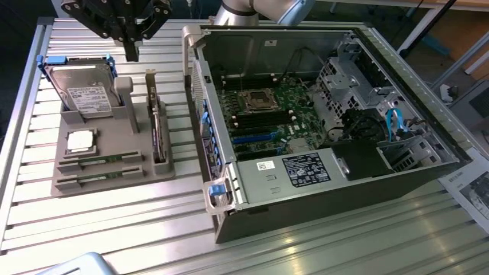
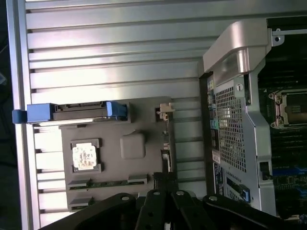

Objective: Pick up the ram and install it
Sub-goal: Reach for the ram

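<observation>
The tool (image 1: 131, 52), jaws closed and empty, hangs above the holder (image 1: 114, 143). The ram (image 1: 100, 158) lies slotted off to one side of the tool; descending closed could snag the upright card (image 1: 155, 120).

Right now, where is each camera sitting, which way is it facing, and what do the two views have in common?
Exterior view: off the arm, high up, looking down on the table; tray on its left, open case on its right; the arm and shut jaws show above the tray.
Wrist view: on the wrist, looking straight down on the tray and the case's edge; the dark linkage of the jaws shows.
Shared: tray, drive, processor, both ram sticks, case.
</observation>
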### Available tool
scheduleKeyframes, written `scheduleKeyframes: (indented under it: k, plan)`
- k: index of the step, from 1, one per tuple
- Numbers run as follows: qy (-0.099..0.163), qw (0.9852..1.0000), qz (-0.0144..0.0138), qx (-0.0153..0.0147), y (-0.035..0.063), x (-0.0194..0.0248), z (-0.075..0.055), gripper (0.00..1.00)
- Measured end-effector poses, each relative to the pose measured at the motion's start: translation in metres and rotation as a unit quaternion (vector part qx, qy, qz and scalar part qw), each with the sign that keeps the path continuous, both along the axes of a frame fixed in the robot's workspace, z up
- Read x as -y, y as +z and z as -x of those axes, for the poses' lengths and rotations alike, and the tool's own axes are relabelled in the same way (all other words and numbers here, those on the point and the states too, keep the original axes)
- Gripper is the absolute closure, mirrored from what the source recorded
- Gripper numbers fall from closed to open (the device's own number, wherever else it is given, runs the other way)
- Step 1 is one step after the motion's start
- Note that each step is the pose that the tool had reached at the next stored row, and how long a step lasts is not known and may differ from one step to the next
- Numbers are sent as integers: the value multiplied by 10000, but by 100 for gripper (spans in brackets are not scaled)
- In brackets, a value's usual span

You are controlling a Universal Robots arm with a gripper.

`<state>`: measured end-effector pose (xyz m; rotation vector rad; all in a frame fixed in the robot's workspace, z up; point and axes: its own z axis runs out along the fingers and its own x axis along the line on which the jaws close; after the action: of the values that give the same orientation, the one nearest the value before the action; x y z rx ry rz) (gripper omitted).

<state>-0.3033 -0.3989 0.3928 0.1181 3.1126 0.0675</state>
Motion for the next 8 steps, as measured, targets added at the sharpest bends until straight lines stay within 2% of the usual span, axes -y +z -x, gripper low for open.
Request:
scheduleKeyframes:
  k: [8]
  plan:
    - [0, 10000, -1, 1, -3, 0, 343, 90]
